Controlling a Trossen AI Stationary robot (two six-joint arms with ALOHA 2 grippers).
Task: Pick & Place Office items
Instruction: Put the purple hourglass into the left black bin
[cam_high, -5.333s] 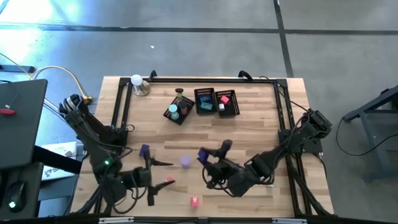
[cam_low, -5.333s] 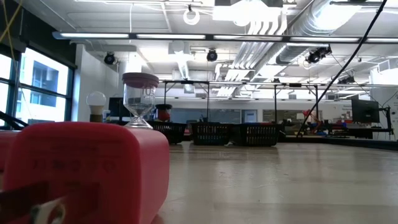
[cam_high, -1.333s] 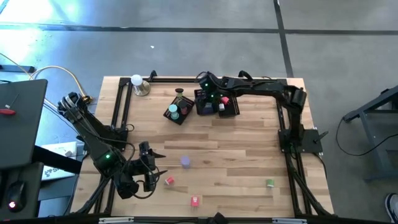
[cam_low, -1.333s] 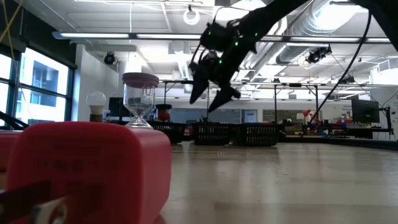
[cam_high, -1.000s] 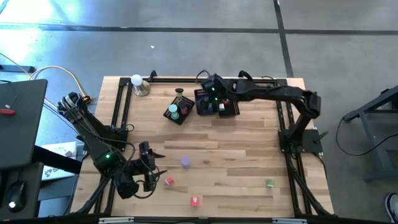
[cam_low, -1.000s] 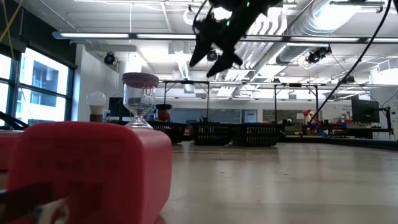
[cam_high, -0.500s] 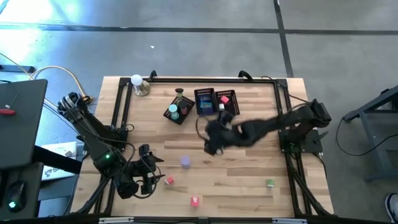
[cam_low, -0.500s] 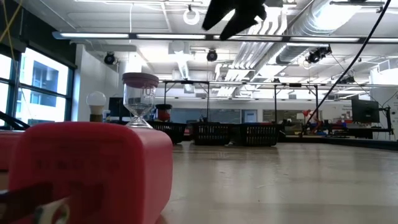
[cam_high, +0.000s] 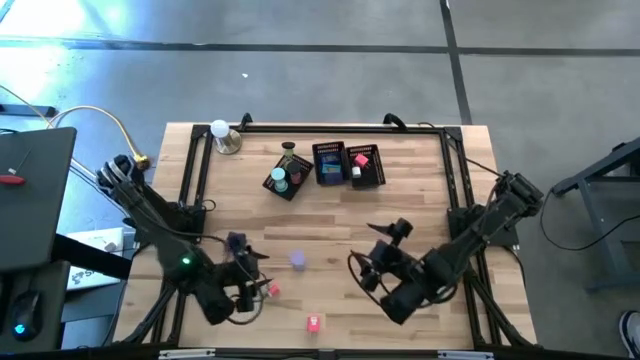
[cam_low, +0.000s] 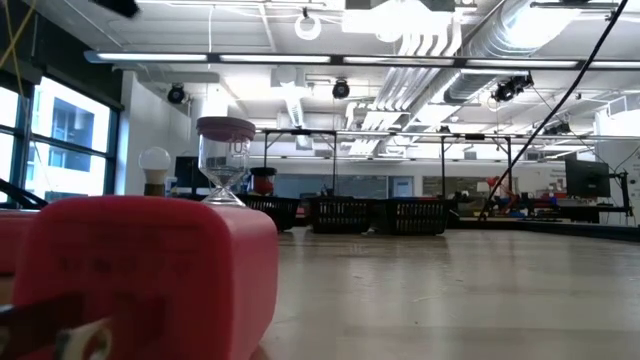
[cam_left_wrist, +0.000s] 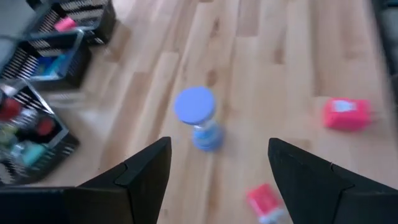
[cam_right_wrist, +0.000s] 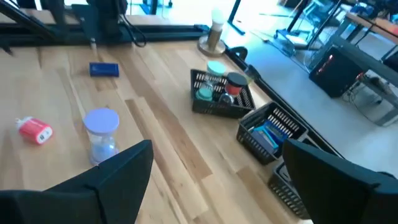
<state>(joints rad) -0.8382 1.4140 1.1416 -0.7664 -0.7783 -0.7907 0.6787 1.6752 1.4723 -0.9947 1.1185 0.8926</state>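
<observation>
Count on the wooden table: two small red blocks, one purple-capped sand timer, three black mesh baskets holding more pieces.

Left gripper: fingers apart, empty; nearest red block just ahead, timer beyond it, baskets farthest.

Right gripper: fingers wide apart, empty, timer ahead. It hung over the baskets a second ago; now high above the table.

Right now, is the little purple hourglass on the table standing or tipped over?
Standing. The purple hourglass sits upright on the table, round cap on top and base flat on the wood, seen the same in the left wrist view.
</observation>
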